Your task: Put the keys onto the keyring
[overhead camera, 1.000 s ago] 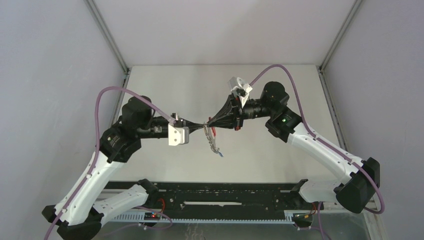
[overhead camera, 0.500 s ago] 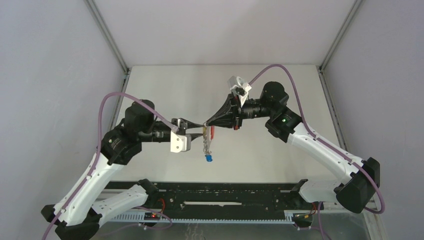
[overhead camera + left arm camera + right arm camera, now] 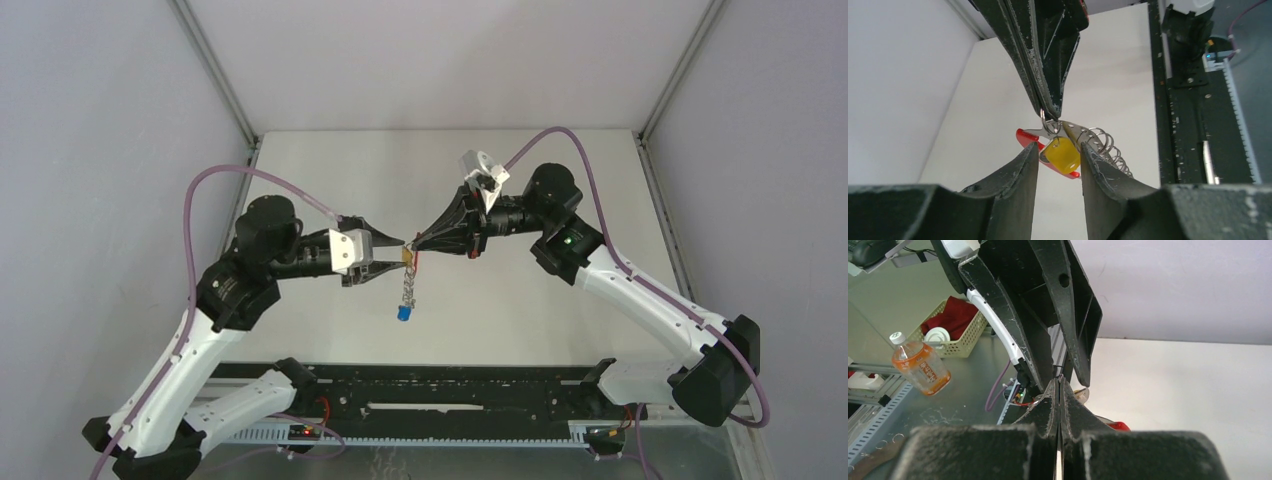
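My right gripper is shut on a small wire ring at the top of the keyring, holding it in mid-air. The keyring's red tag and coil of metal rings hang just under that pinch. The yellow-headed key dangles from the ring, between the fingertips of my open left gripper, with a gap on its left side. A chain drops straight down to the blue-headed key. In the right wrist view the right gripper is pressed shut, and the red tag peeks out beside it.
The white table lies below, walled on three sides. A black rail runs along the near edge. Off the table, the right wrist view shows a drink bottle and a basket.
My left gripper has opened, let go and rotated at the wrist. The chain with the blue key swung from slanting right to hanging straight down. The right gripper stayed put.
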You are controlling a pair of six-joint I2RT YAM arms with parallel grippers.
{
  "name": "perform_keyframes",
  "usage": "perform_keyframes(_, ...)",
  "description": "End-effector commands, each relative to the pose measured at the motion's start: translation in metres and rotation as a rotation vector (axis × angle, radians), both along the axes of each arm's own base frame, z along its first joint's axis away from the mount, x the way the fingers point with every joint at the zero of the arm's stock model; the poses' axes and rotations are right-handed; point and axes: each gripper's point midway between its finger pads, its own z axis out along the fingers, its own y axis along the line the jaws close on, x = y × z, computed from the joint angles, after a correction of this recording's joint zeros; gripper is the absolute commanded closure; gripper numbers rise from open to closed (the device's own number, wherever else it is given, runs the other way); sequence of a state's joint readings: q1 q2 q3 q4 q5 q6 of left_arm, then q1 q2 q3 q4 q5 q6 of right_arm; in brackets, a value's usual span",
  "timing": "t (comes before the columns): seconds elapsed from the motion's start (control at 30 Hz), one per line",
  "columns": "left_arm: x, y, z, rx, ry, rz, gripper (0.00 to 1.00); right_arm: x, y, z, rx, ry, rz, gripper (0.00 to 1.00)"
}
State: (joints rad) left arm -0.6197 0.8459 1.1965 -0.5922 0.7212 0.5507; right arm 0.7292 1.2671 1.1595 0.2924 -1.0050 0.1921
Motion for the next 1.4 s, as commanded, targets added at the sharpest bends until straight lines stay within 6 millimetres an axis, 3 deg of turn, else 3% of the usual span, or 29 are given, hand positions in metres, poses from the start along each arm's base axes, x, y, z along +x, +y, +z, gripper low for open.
perform_keyframes(0.0, -0.014, -0.008, 0.012, -0.068, 0.090, -0.066, 0.58, -0.014, -0.003, 0.023, 0.068, -0.063, 0.049, 1.00)
perform_keyframes(0.33, -0.012, -0.011, 0.018, -0.086, 0.101, -0.066, 0.60, -0.024, 0.000, 0.017, 0.051, -0.063, 0.109, 1.00)
perform_keyframes(0.57, -0.012, -0.013, 0.020, -0.096, 0.114, -0.073, 0.75, -0.028, 0.003, 0.013, 0.027, -0.067, 0.125, 1.00)
perform_keyframes(0.83, -0.008, -0.013, 0.014, -0.089, 0.148, -0.052, 0.99, -0.027, 0.003, 0.009, -0.003, -0.075, 0.110, 1.00)
perform_keyframes(1.0, -0.008, -0.014, 0.009, -0.080, 0.199, -0.047, 1.00, -0.025, 0.000, 0.008, -0.015, -0.079, 0.092, 1.00)
perform_keyframes(1.1, -0.005, -0.013, 0.005, -0.064, 0.196, -0.032, 1.00, -0.021, -0.003, 0.009, -0.025, -0.067, 0.069, 0.87)
perform_keyframes(1.23, 0.004, -0.006, -0.007, 0.018, 0.141, -0.001, 1.00, -0.007, -0.007, 0.010, -0.105, -0.024, -0.005, 0.56)
perform_keyframes(1.3, 0.009, -0.003, -0.013, 0.060, 0.137, 0.021, 1.00, 0.002, -0.008, 0.006, -0.174, -0.018, -0.045, 0.47)
perform_keyframes(1.37, 0.011, -0.002, -0.015, 0.088, 0.133, 0.023, 1.00, 0.011, -0.008, 0.000, -0.257, -0.014, -0.081, 0.44)
